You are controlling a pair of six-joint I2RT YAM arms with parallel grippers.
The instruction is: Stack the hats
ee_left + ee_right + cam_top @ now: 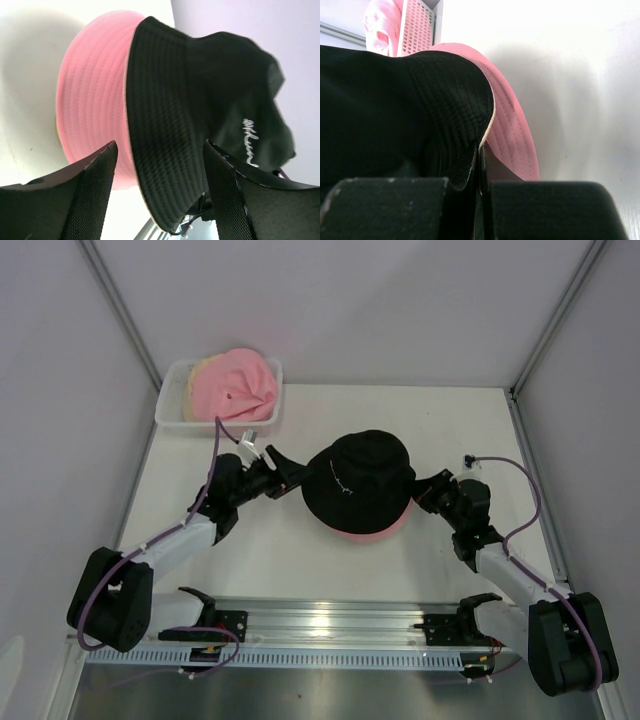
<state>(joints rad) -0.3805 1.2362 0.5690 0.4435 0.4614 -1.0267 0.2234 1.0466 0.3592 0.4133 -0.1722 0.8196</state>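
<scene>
One black hat (358, 485), white table (295, 558), left hand (160, 146) spread, right hand (481, 170) seemingly pinching brim (469, 111)

Upper hat (357, 480) on lower hat (365, 533) — basket (170, 418) with 2 hats (238, 385) behind-left

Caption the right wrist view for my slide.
Right fingers pinch the brim of the black hat, with a pink hat underneath.

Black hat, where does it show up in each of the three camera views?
Top external: the black hat sits in the centre of the picture.
Left wrist: the black hat fills the middle and right, brim towards the camera.
Right wrist: the black hat covers the left half.
Shared landmark: the pink hat under it, seen as a pink brim at its edge.
</scene>
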